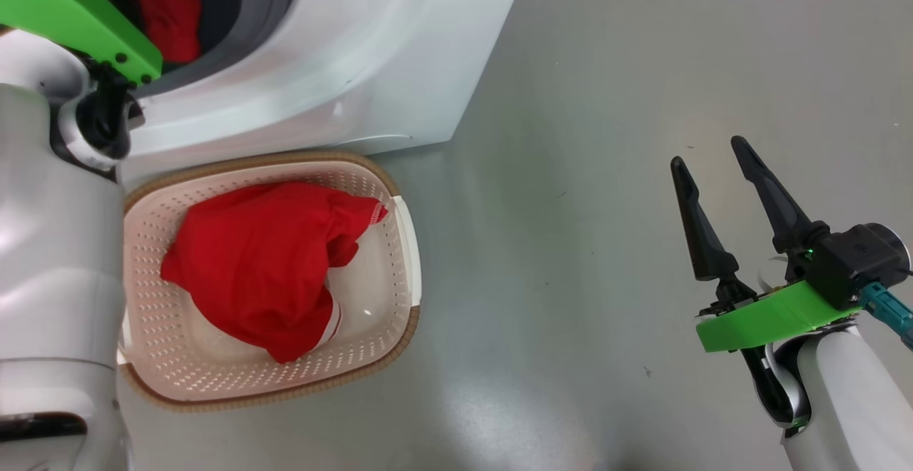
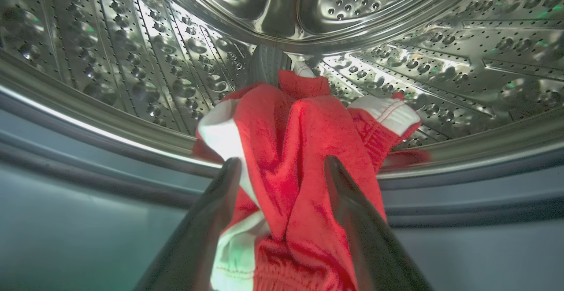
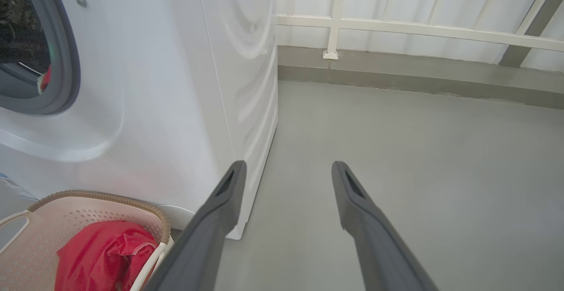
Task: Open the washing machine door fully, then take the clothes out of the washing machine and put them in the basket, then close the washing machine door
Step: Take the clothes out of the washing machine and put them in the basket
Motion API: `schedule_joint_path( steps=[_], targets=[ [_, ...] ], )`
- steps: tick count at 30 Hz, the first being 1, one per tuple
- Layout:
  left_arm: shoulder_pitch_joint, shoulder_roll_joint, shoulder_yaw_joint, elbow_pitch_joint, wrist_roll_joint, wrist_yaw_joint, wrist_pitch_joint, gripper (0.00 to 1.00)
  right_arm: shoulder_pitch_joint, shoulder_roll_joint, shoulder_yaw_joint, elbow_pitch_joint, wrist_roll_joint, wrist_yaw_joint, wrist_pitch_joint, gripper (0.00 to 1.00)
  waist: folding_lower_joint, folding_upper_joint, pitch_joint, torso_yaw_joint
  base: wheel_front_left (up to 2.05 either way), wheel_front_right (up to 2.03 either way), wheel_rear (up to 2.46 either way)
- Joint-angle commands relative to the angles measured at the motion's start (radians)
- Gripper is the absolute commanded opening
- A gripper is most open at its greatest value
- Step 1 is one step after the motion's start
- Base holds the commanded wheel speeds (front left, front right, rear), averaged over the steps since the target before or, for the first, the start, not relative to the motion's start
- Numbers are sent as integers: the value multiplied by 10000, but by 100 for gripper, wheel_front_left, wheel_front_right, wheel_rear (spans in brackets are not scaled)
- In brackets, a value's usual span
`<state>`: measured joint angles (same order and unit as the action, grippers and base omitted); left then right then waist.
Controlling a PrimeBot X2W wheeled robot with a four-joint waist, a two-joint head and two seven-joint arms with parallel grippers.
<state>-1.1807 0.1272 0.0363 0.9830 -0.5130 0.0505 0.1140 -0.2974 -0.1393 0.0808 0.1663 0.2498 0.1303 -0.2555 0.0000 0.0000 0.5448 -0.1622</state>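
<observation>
Red clothes (image 2: pixel 308 119) at the drum lip (image 2: pixel 88 119) lie inside the wide-apart left pincer (image 2: pixel 282 161); right pincer (image 1: pixel 707 151) gapes over open floor (image 1: pixel 570 242).

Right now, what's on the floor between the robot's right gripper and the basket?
Nothing. In the head view, the grey floor between the basket and the open right gripper is bare.
</observation>
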Motion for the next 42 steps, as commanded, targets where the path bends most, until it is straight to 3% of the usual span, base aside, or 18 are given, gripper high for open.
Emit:
schedule_joint_path(
  steps=[1,11,12,13,14,28,34,42],
  targets=[
    [-218,457,142,-75,-31,-98,128,100,-29,-34,201,-190,87,4,-63,100,0,0,18,-51,0,0,0],
    [-429,564,-25,854,-122,-88,957,100,29,49,224,-273,127,4,-63,100,0,0,26,-259,0,0,0],
    [-436,567,-64,958,-150,-173,1065,76,33,65,254,-267,144,4,-63,100,0,0,15,-290,0,0,0],
    [-442,579,-81,987,-153,-200,1069,24,32,69,269,-266,158,4,-63,100,0,0,12,-303,0,0,0],
    [-441,595,-121,1011,-127,-211,1049,0,30,70,279,-267,172,4,-63,100,0,0,6,-310,0,0,0],
    [-148,865,-524,913,444,160,-1160,0,36,41,456,-168,332,4,-63,100,0,0,-215,-257,0,0,0],
    [219,865,-667,706,611,35,-2555,0,6,25,395,-160,352,4,-63,100,0,0,-398,-165,0,0,0],
    [832,792,-625,91,645,-187,-3632,0,53,61,408,-141,328,4,-63,100,0,0,-714,2,0,0,0]
  ],
)
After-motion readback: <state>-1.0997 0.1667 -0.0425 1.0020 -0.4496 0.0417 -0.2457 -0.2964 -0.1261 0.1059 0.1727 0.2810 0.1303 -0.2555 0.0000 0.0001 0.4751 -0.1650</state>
